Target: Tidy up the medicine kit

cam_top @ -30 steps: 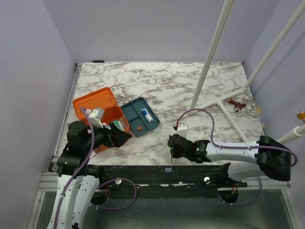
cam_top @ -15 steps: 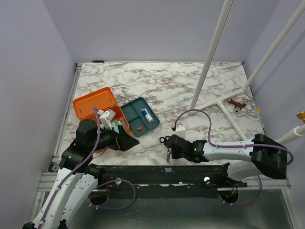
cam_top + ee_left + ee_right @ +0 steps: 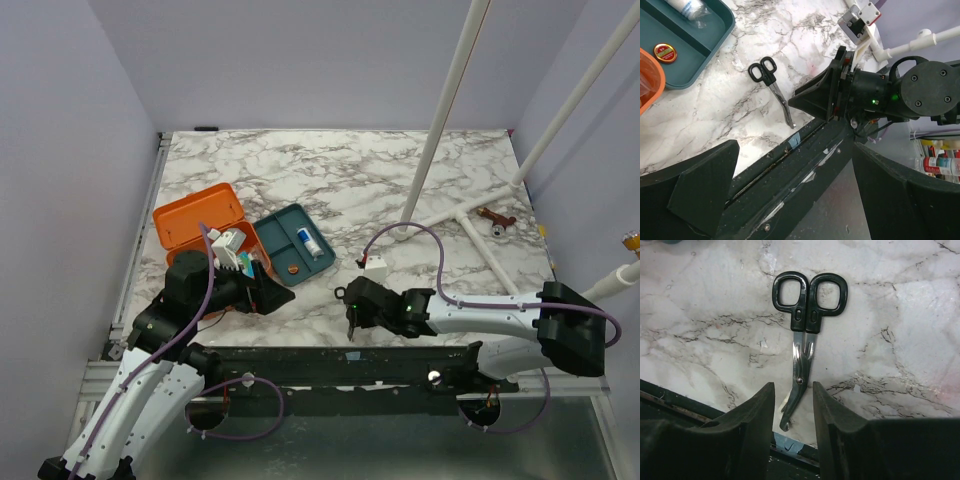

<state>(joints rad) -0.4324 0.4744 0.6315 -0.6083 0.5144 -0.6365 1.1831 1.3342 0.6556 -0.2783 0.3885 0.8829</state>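
The orange medicine kit (image 3: 197,216) stands open at the left of the table, with items in its base; its corner shows in the left wrist view (image 3: 647,86). The dark teal tray (image 3: 293,243) lies beside it and holds a white bottle (image 3: 312,243) and a small red tin (image 3: 662,52). Black-handled scissors (image 3: 805,315) lie shut on the marble near the front edge. My right gripper (image 3: 792,387) is open, its fingers either side of the blades. My left gripper (image 3: 805,195) is open and empty, raised near the front edge, right of the kit.
A white pipe frame (image 3: 440,110) stands on the right half of the table. A small white box on a purple cable (image 3: 377,265) is mounted on my right gripper. A rust-coloured part (image 3: 495,218) lies at the far right. The black front rail (image 3: 330,355) runs just below the scissors.
My left gripper has moved slightly right. My right gripper has opened over the scissors' blades.
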